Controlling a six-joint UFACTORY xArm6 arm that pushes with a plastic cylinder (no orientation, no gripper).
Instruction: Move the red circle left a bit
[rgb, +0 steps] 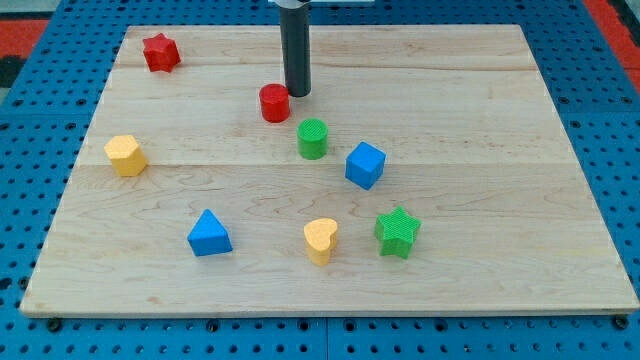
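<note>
Nearest the camera: yellow heart (320, 240), with the blue triangle (209, 234) to the view's left of it and the green star (398, 232) to the view's right, all close to the bottom edge of the wooden board (500, 280)
Mid-board: green cylinder (312, 138) and blue cube (365, 165) lie near each other; a yellow block (125, 155), shape not clear, sits well apart at the view's left
Far corner: red star (160, 52) at the view's top left
Red circle (275, 103): upper middle of the board, just above and left of the green cylinder, apart from it
My tip (297, 94): just beside the red circle on its right and slightly toward the view's top; whether they touch I cannot tell
Jaws: none on this rig, only a plain rod, so nothing opens or closes
Handling, as I judge it: small, light, rigid block on smooth wood, likely to slide easily and overshoot
Where to press: the middle of its right face, since an off-centre push on a round side could let it slip round the rod
</note>
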